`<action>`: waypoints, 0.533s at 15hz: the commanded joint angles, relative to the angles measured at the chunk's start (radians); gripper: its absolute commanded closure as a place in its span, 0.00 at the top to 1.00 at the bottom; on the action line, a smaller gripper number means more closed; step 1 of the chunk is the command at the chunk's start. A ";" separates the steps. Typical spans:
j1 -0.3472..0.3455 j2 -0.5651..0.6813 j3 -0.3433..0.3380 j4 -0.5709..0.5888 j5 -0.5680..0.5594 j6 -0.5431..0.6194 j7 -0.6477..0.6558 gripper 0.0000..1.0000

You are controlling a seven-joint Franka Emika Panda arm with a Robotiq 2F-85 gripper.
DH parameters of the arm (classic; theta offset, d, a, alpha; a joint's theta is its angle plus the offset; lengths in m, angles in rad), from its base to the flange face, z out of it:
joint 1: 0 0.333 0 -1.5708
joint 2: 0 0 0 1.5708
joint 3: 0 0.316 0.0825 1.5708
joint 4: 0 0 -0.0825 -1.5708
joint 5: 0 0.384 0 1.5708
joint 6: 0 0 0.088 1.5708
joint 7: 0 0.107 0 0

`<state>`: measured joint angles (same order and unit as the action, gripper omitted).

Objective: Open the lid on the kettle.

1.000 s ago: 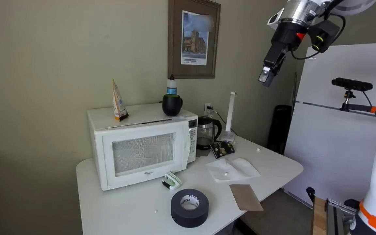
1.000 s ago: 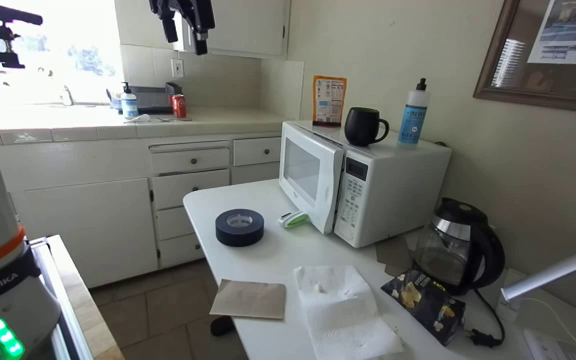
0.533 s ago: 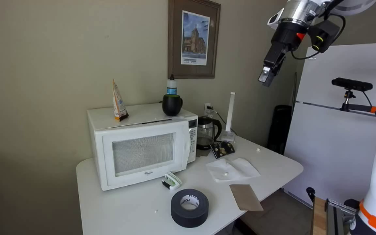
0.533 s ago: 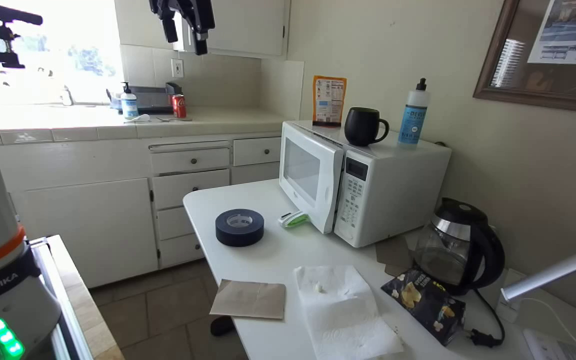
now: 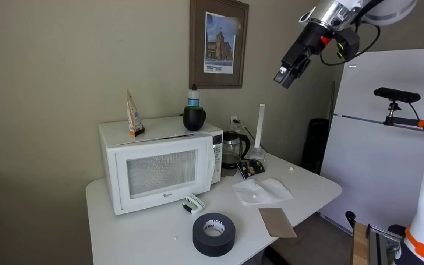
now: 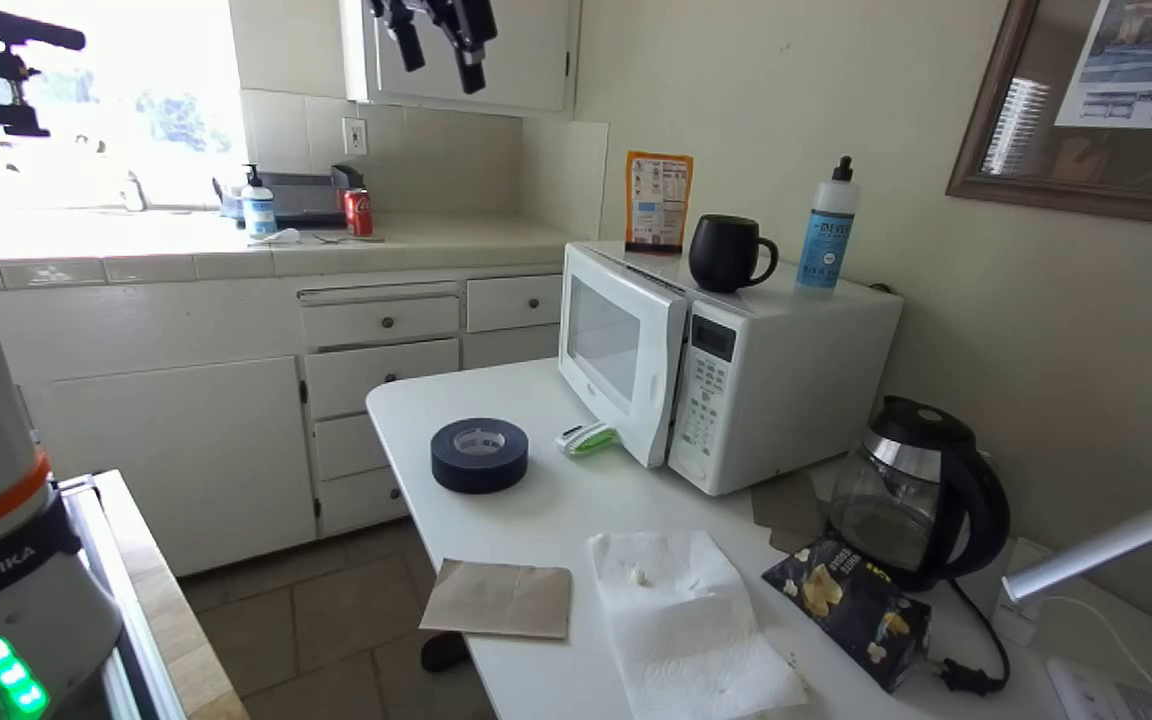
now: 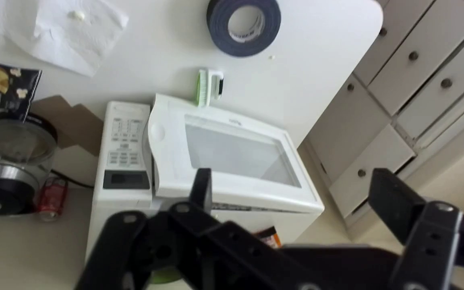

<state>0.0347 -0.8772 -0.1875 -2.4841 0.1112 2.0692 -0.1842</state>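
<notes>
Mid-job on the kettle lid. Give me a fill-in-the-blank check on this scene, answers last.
The pincer is not shut but ____.
The lid is not off the kettle but ____ it.
The black mug stands on top of the white ____.
The brown sheet sticks out past the edge of the ____.

Missing words: open; on; microwave; table.

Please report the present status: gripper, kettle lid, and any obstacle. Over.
Gripper open, high, away from kettle. Lid on, looks closed. Black packet at kettle's base, microwave alongside; both may limit side approach.
</notes>
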 commanded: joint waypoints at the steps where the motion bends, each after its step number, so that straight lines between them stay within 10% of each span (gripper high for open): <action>1: 0.003 0.179 -0.087 0.072 0.013 0.164 -0.095 1.00; 8: 0.024 0.560 -0.281 0.325 0.154 0.345 -0.275 1.00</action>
<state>0.0397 -0.4919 -0.4043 -2.2965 0.1808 2.3890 -0.3655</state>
